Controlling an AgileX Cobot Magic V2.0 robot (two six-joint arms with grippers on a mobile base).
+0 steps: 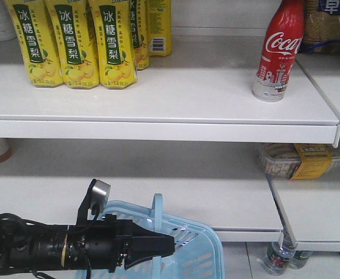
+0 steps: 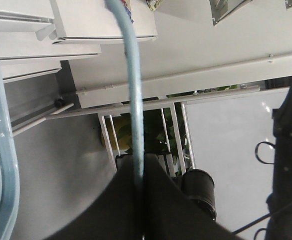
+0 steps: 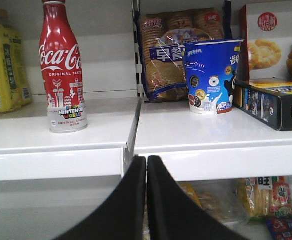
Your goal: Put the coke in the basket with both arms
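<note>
Left gripper (image 1: 168,245) sits at the bottom of the front view, its black fingers clamped on the pale blue handle (image 1: 157,212) of the basket (image 1: 201,258), which fills the lower middle of the frame below the lower shelf (image 1: 158,197). A small silver camera block (image 1: 100,190) sticks up from the arm just left of the handle. The coke (image 1: 280,52) stands upright at the upper right, on the top shelf (image 1: 158,99) near its right end, well apart from the basket and from the row of yellow drinks (image 1: 77,40) at the upper left. In the left wrist view the left gripper (image 2: 143,175) shows at the bottom centre with the handle (image 2: 135,100) running straight up the frame out of the seam between the two fingers (they close tight against it), and the basket rim (image 2: 1,150) curves down the left edge. In the right wrist view the right gripper (image 3: 146,161) rises from the bottom centre, its fingers pressed together with only a thin line between them. The coke (image 3: 62,70) stands at the upper left on the top shelf (image 3: 61,142), near its right end; a bag of biscuits (image 3: 163,55) and a blue cup (image 3: 211,75) sit on the neighbouring shelf (image 3: 210,135) to the right.
</note>
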